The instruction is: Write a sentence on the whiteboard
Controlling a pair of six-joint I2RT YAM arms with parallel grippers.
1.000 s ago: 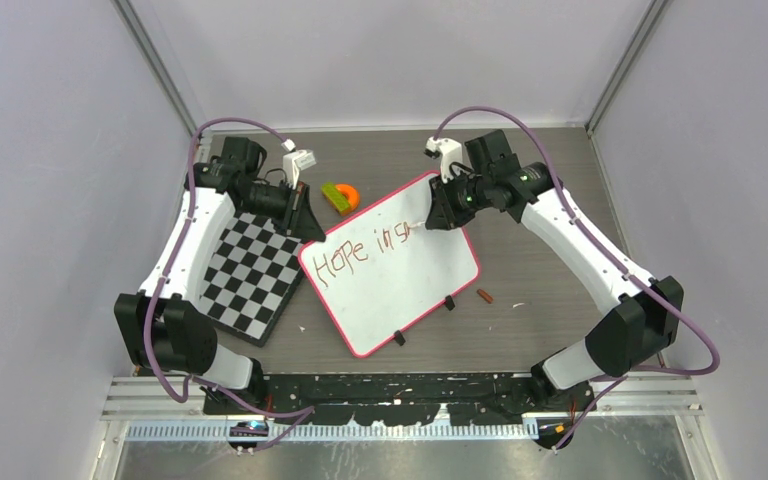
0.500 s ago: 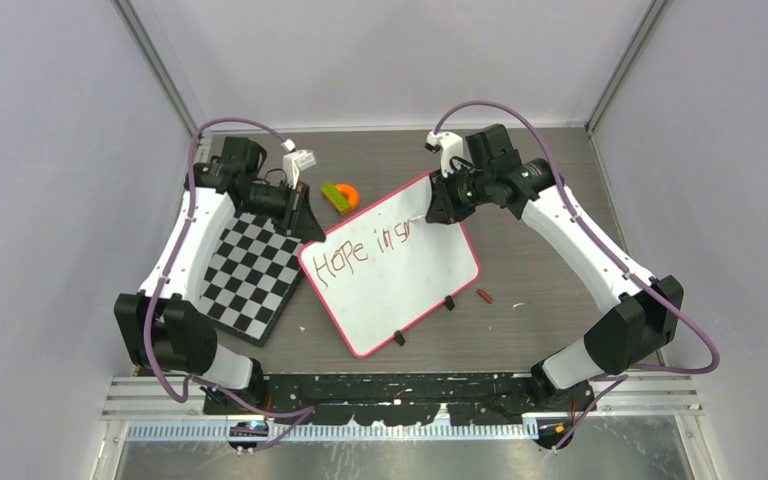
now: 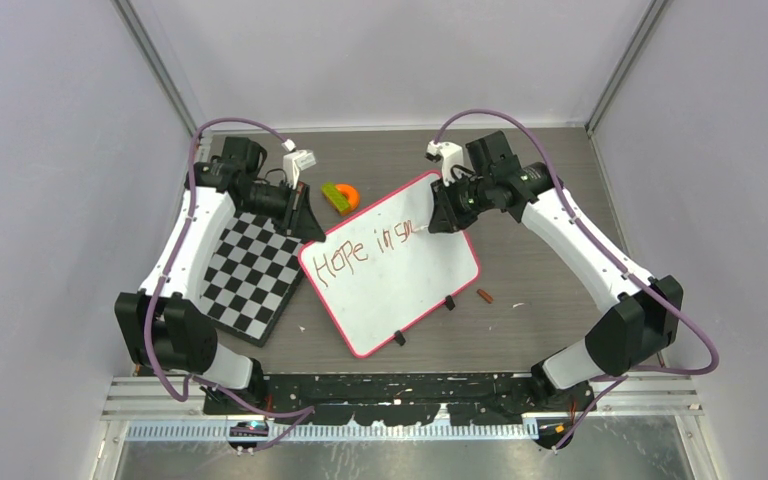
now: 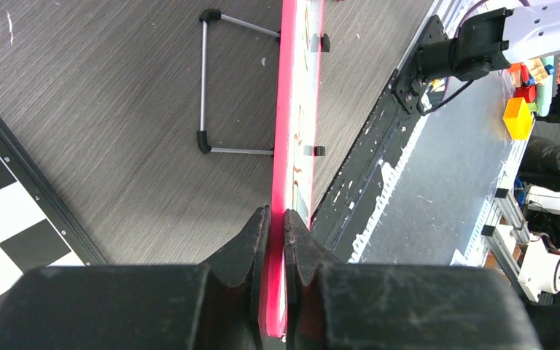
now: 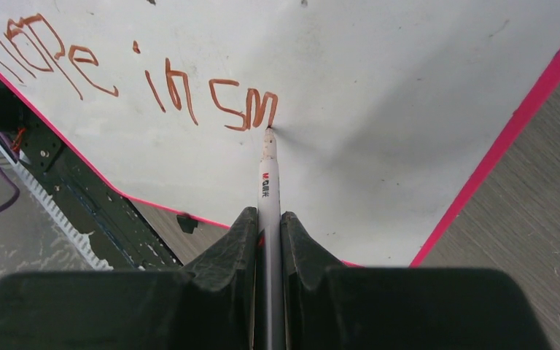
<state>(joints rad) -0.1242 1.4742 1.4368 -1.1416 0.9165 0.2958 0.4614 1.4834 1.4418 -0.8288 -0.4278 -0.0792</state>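
Two grips matter here, so check both. Your left end effector (image 4: pixel 275 216) is pinched narrow on the pink rim of the whiteboard (image 3: pixel 400 285), right at its far-left corner. Your right end effector (image 5: pixel 268 216) is clamped on the marker (image 5: pixel 268 171), tip down on the white surface.

The whiteboard sits mid-worktop (image 3: pixel 550 250), angled, with its left corner just beside the checkerboard (image 3: pixel 245 270). From the left wrist view it looks propped on a wire stand (image 4: pixel 205 80), not lying flat. The sentence (image 5: pixel 153 84) reads "Hope in sm" so far, and the tip is touching just at the end of the m.

Handling-wise, I'd treat the whiteboard as light, thin and stiff with a slick face. On that stand it will probably rock or skid if you lean on the pen, so the rim pinch is the right place to hold it. Don't squeeze the writing face.

The marker is a slim, smooth barrel, so it could slip or twist between the fingers under side load. You've got it well back from the tip, which leaves some flex, so I'd go light on pressure and take short strokes. There's plenty of blank space to the right and below for the rest.
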